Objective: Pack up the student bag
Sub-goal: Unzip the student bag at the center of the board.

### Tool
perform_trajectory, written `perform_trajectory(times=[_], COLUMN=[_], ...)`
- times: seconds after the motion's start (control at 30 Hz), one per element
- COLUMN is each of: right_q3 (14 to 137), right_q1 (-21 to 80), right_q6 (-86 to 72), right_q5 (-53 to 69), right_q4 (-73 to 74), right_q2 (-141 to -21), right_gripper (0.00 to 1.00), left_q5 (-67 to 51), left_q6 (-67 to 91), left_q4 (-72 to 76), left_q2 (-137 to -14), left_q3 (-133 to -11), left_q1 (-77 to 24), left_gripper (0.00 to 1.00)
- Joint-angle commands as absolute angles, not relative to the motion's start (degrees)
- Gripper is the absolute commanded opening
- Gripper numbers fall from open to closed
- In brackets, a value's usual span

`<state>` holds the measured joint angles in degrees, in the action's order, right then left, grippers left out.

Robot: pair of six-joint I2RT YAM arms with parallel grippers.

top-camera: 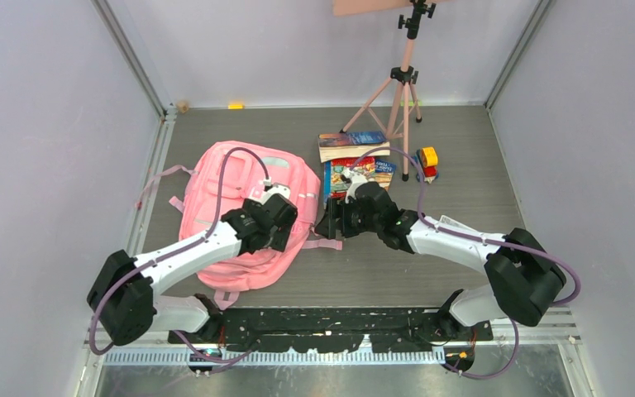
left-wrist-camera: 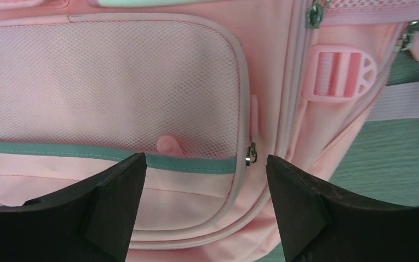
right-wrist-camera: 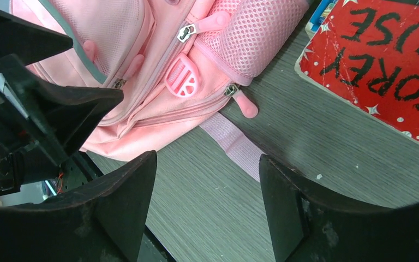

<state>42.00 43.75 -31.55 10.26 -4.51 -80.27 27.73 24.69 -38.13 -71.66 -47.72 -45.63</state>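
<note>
Pink bag (top-camera: pixel 215 178) lies flat on the grey table (top-camera: pixel 463 141), left of centre, with both grippers open near it.
We see the left gripper (left-wrist-camera: pixel 204 164) over the bag's mesh front pocket (left-wrist-camera: pixel 114 87), fingers spread wide, gripping nothing. The right gripper (right-wrist-camera: pixel 207 164) sits just off the bag's right edge, above bare table and a strap (right-wrist-camera: pixel 234 144), fingers also released, nothing between them. Books (top-camera: pixel 355 161) lie just right of the bag, one with a red cover (right-wrist-camera: pixel 382 60). A small toy (top-camera: pixel 427 162) sits beside them, a tripod (top-camera: pixel 403 83) behind.
</note>
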Motion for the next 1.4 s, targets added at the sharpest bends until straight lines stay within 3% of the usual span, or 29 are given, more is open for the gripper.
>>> perform_trajectory(times=[0.0,0.27,0.43,0.8,1.0,1.1,1.17,1.37], right_q3=[41.59,41.56,42.19,42.32,41.83,42.48,43.35,46.38], right_q1=[43.94,43.99,44.95,45.73,45.70,45.84,46.18,47.26], right_q6=[-30.40,-30.17,-29.08,-28.52,-28.68,-28.15,-27.05,-24.50], right_q5=[11.35,11.72,11.54,10.51,9.95,11.04,12.70,15.80], right_q4=[-7.54,-7.83,-6.59,-6.43,-8.42,-8.99,-9.52,-9.74], right_q2=[-78.94,-79.57,-78.13,-77.26,-78.64,-79.14,-79.61,-81.22], right_gripper=[0.74,0.75,0.76,0.76,0.76,0.76,0.76,0.74], left_q5=[33.44,39.99,38.78,32.72,35.33,34.76,33.88,28.86], left_q6=[23.47,22.29,21.71,21.73,20.98,18.81,16.47,9.44], left_q4=[-38.05,-40.38,-39.32,-40.03,-42.14,-42.95,-43.84,-48.42], left_q2=[-73.50,-76.73,-78.49,-82.11,-80.94,-78.42,-76.63,-72.18], left_q3=[-49.58,-50.02,-50.56,-51.81,-53.43,-55.75,-57.60,-64.33], left_q1=[-46.18,-47.45,-47.64,-47.72,-47.72,-47.72,-47.64,-44.95], left_gripper=[0.81,0.74,0.63,0.67,0.18,0.05,0.00,0.00])
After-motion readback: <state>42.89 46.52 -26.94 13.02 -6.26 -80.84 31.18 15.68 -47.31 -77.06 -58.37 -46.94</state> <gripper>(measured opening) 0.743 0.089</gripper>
